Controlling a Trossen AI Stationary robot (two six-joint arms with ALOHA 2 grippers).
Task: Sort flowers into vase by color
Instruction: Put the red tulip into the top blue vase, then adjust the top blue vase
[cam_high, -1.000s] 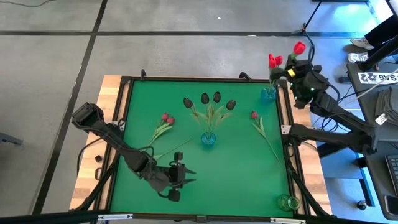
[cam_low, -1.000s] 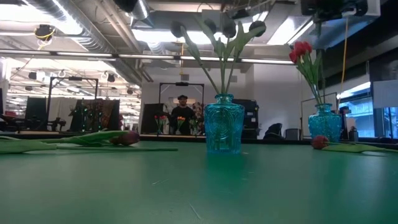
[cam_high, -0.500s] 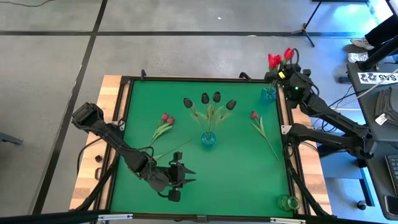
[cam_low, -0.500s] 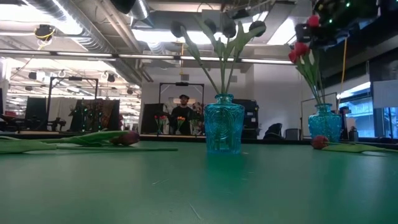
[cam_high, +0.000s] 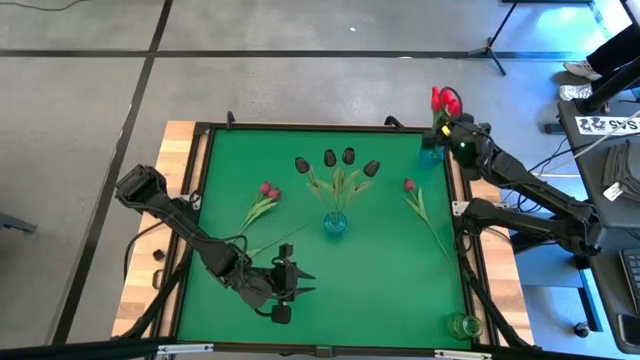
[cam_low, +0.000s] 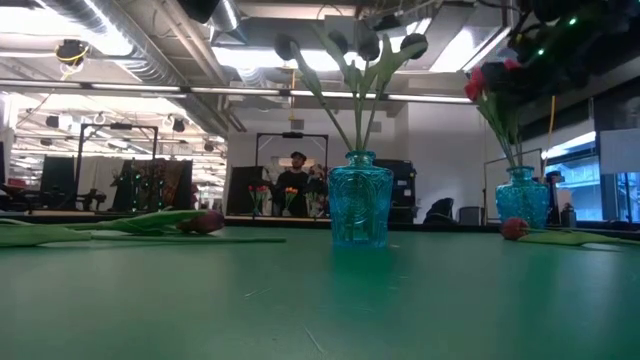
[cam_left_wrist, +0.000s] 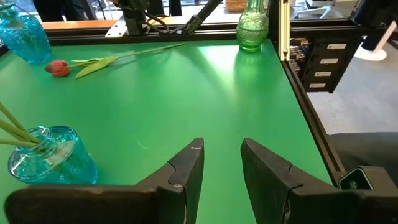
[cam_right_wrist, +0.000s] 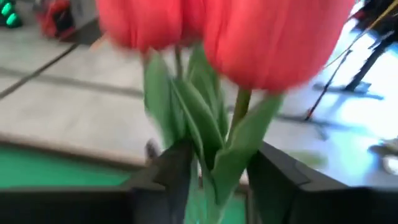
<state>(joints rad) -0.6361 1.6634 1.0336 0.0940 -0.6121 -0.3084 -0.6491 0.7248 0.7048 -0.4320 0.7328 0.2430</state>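
Red artificial tulip (cam_right_wrist: 273, 37) being released between opening right gripper (cam_high: 458, 128) fingers, stem upright; blue glass vase (cam_high: 431, 152) directly beneath. Left gripper (cam_left_wrist: 219, 163) parted narrowly, empty, well apart.

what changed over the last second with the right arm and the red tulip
The right pincer carried a red tulip in from the table's far right edge toward the blue vase in the far right corner, bringing its head beside the red ones already standing there; in the right wrist view its fingers are opening around the stem. The left pincer, the black tulips' vase and the loose flowers did not move.
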